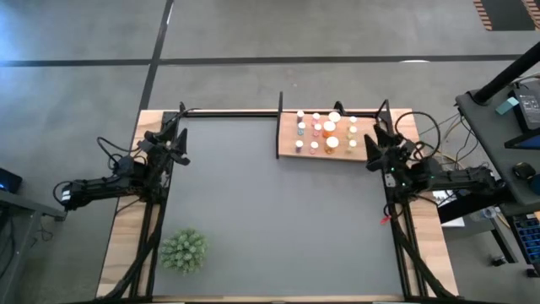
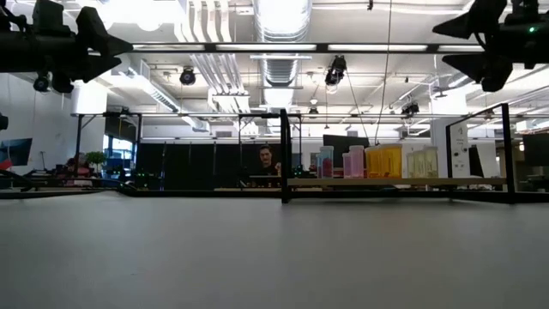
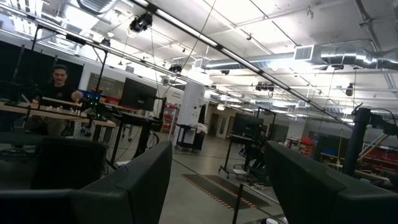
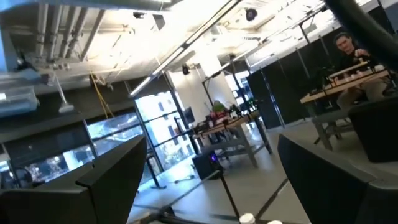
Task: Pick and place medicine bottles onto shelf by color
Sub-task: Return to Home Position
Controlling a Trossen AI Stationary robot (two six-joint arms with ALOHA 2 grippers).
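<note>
Bottles (image 1: 331, 127), cylindrical, white-capped, crowd wooden shelf (image 1: 287, 139); left tool (image 3: 219, 150) gapes partway and right tool (image 4: 211, 142) gapes wide.

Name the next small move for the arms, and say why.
Probably just park both arms: all medicine bottles stand on the shelf, the mat holds none, and left gripper and right gripper hang open, empty, at the sides.
</note>
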